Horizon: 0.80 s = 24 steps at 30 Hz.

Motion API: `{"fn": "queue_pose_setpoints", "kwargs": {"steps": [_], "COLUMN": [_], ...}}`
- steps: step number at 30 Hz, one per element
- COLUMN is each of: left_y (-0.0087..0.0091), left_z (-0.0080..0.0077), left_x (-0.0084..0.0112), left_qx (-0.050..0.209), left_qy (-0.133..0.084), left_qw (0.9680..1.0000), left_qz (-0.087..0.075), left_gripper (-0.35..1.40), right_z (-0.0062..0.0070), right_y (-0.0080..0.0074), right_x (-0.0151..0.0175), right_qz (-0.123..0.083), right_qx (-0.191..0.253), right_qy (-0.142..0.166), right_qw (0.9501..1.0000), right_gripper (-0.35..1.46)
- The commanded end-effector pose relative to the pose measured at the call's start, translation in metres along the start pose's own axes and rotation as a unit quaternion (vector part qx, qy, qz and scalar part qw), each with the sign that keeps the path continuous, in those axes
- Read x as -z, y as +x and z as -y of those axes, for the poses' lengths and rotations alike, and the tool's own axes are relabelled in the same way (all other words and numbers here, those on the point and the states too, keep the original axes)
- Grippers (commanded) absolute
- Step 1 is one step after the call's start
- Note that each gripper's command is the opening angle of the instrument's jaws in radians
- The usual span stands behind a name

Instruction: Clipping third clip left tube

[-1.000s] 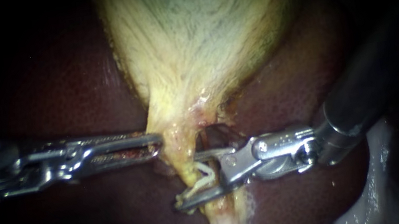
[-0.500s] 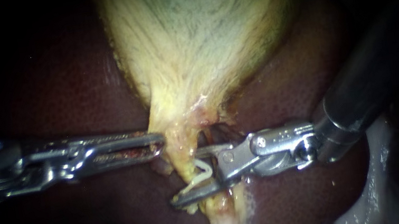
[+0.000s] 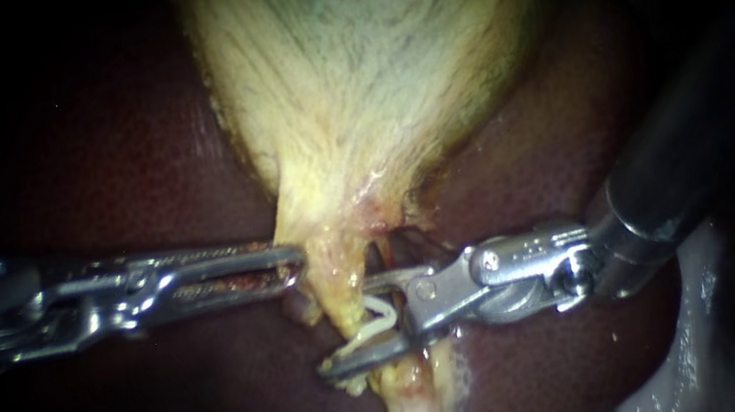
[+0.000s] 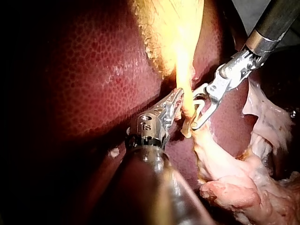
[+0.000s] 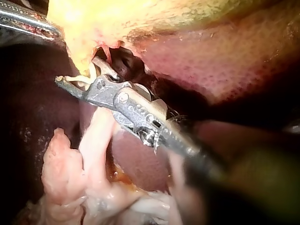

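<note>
Straddling tube (image 3: 340, 299), clip (image 3: 374, 319) in right instrument (image 3: 346, 329), liver (image 3: 502, 185) close

Small markings on the instrument heads

Dark red liver (image 3: 107, 178) lies all round the pale yellow gallbladder (image 3: 364, 59), which tapers downward; loose whitish tissue (image 3: 678, 363) glistens at lower right.
</note>
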Motion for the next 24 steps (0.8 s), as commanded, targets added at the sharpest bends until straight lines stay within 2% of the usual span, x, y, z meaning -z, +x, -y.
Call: {"fn": "queue_pose_setpoints", "kwargs": {"steps": [1,5,10,17,24], "left_y": [0.0000,0.0000,0.0000,-0.0001,-0.0001], "left_z": [0.0000,0.0000,0.0000,0.0001,0.0001], "left_x": [0.0000,-0.0001,-0.0001,-0.0001,-0.0002], "left_qx": [0.000,0.000,0.000,0.000,0.000], "left_qy": [0.000,0.000,0.000,0.000,0.000], "left_qw": [1.0000,1.0000,1.0000,1.0000,1.0000], "left_qz": [0.000,0.000,0.000,0.000,0.000], "left_gripper": [-0.35,-0.35,-0.35,-0.35,-0.35], "right_z": [0.0000,0.0000,0.0001,0.0000,-0.0004], "right_y": [0.0000,0.0001,0.0002,0.0004,0.0007], "right_x": [-0.0001,-0.0001,-0.0002,-0.0004,0.0000], "right_qz": [0.000,0.002,0.004,0.004,0.002], "right_qx": [0.000,0.000,0.001,0.009,0.007], "right_qy": [-0.001,0.002,0.027,0.026,0.017], "right_qw": [1.0000,1.0000,0.9996,0.9996,0.9998], "right_gripper": [0.39,0.39,0.39,0.37,0.22]}}
